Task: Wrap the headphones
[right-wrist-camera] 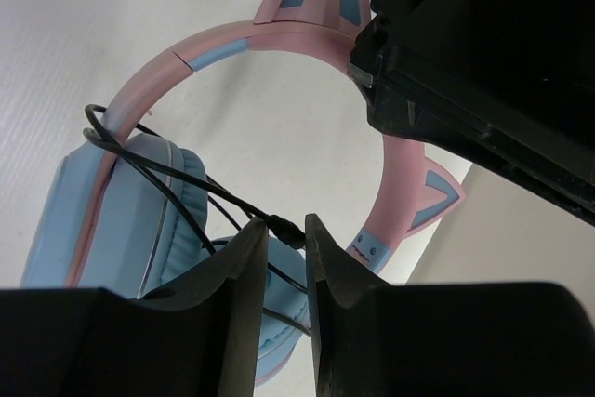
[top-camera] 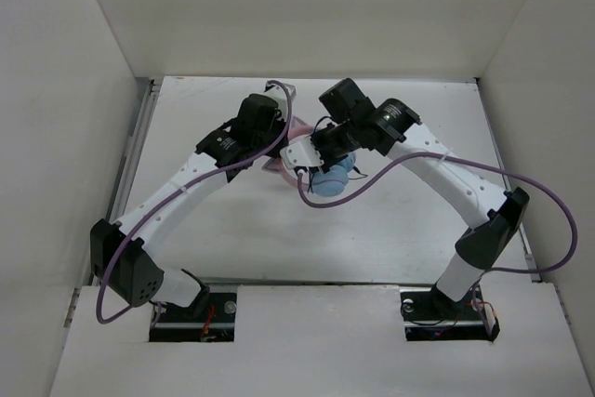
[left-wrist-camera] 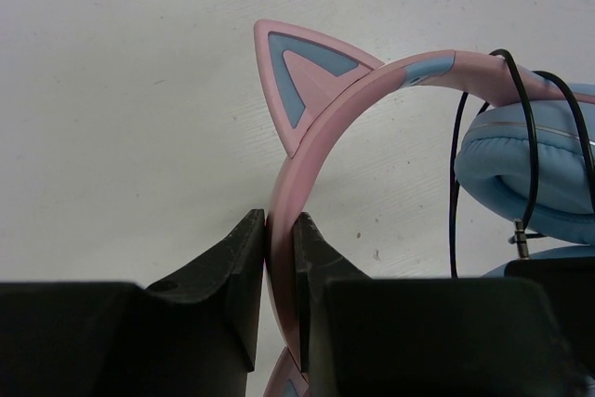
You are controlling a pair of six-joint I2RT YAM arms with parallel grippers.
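Clamping the headband (left-wrist-camera: 372, 81) of the headphones (top-camera: 327, 181) with the left gripper (left-wrist-camera: 277, 230), jaws pressed flat against both faces of the pink band at lower centre of the left wrist view. Rising out of that grip and arching toward the upper right, with a pink and blue cat ear (left-wrist-camera: 302, 81) standing just above the fingers (left-wrist-camera: 237, 271). Ending at a light blue ear cup (left-wrist-camera: 521, 174) against the right edge, crossed by loops of thin black cable (left-wrist-camera: 526, 137). Showing a small metal plug (left-wrist-camera: 521, 246) low on the right side.

Seen from the right wrist: right gripper (right-wrist-camera: 286, 234) at lower centre, jaws narrow, with the cable's thicker end crossing the slit between the tips. Cannot tell whether pinched there or only lying across. Draped over the band at the left of the frame and running down across the ear cup to that slit. Blocked at upper right by the left gripper's black body, sitting over the band between the two cat ears.

Seen from above: held above the white table (top-camera: 307, 239) at centre frame, slightly toward the top, with both grippers meeting over them, one from the left and one from the upper right. Ear cups hanging above the table just below the right gripper. Purple cables (top-camera: 446, 159) looping out toward the lower left and the right edge.
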